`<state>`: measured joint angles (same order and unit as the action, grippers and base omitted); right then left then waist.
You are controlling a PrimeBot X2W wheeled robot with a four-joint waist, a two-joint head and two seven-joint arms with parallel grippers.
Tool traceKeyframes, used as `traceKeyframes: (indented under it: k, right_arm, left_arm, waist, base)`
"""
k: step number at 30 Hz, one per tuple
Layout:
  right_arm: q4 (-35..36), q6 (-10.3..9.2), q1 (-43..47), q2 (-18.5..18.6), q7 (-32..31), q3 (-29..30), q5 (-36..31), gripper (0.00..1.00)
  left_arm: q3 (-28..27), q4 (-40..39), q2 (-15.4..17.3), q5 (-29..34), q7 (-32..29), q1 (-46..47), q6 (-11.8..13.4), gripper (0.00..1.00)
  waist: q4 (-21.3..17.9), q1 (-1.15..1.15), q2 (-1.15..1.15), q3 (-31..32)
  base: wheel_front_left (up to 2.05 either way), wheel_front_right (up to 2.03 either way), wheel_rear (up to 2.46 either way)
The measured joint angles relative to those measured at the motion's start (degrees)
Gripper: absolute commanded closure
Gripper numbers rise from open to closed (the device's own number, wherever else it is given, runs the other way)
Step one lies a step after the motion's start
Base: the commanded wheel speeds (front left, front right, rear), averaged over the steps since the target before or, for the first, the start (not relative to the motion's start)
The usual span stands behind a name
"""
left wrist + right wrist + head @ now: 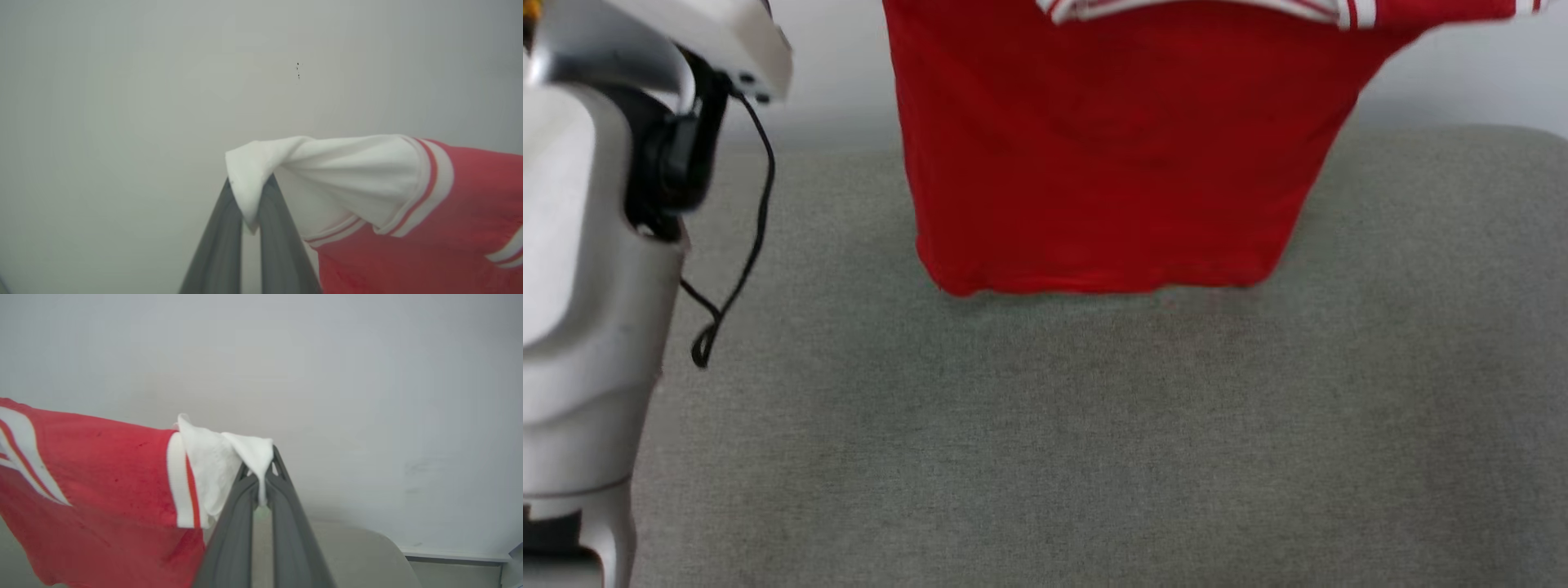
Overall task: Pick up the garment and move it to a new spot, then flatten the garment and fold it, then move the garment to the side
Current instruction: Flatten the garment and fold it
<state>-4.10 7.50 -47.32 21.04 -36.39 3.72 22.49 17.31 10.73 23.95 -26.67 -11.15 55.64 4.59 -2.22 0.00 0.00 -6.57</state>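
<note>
Stretching across most of the head view, a broad grey woven-fabric surface (1094, 457) is seen, backed by a plain pale wall (833, 49). Above its far half the garment (1111, 163), a large bright red jersey of soft cloth with white, red-striped panels, is held up and spread sideways. Its plain red body hangs down as a flat sheet, with the straight lower hem level with the surface. Whether the hem touches the fabric or is just clear of it cannot be told. The top of the garment is cut off by the upper edge of that view, where a white striped band is visible. At the left of the head view the pale, smooth-shelled left forearm (588, 269) is seen upright, and a thin black cable (737, 269) is looped loosely beside it. In the left wrist view a bunched white corner of the garment is pinched between the two long dark fingers (220, 245) of the left gripper (250, 196), which are drawn together on the cloth, and the red body runs off to the right. In the right wrist view the opposite white corner is clamped likewise by the right gripper (261, 479), whose fingers (235, 539) are pressed onto a small fold, with the red cloth falling away to the left.
</note>
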Motion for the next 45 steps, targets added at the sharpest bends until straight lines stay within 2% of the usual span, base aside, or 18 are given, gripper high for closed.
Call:
traceKeyframes:
  k: [13,17,24,35,40,45]
  right_arm:
    - [-18.2,0.00,-30.5,-0.6,16.0,-7.4,-2.9,1.00]
    - [-24.0,0.00,-37.8,-1.4,20.5,-10.8,-2.0,1.00]
    - [-32.6,0.00,-45.6,-2.5,27.5,-16.2,1.8,1.00]
    - [-42.8,0.00,-46.5,-3.0,33.7,-24.7,8.9,1.00]
    - [-45.8,0.01,-43.6,-2.5,35.7,-28.8,11.0,1.00]
    - [-45.4,0.00,-34.8,-0.9,38.5,-33.0,13.7,1.00]
  left_arm:
    - [-0.3,18.5,-0.8,4.8,9.0,27.4,-2.6,1.00]
    - [-0.5,23.0,-1.2,4.8,11.4,32.9,-3.5,1.00]
    - [-1.4,29.9,-0.6,4.2,15.5,38.0,-4.9,1.00]
    - [-2.0,41.4,-2.4,1.7,21.7,37.2,-7.4,1.00]
    - [-2.3,45.1,-3.5,0.0,24.2,33.8,-9.3,1.00]
    - [-3.3,44.6,-5.2,-2.1,26.0,25.0,-10.9,1.00]
  waist:
    - [-1.4,0.01,0.00,-15.2]
    - [-2.0,0.01,0.00,-19.6]
    - [-3.2,0.01,0.00,-26.8]
    - [-3.5,0.01,0.00,-34.1]
    - [-2.9,0.01,0.00,-33.1]
    - [-2.2,0.00,0.00,-29.6]
  base:
    - [0.00,0.00,0.00]
    - [0.00,0.00,0.00]
    - [0.00,0.00,0.00]
    - [0.00,0.00,0.00]
    - [0.00,0.00,0.00]
    - [0.00,0.00,0.00]
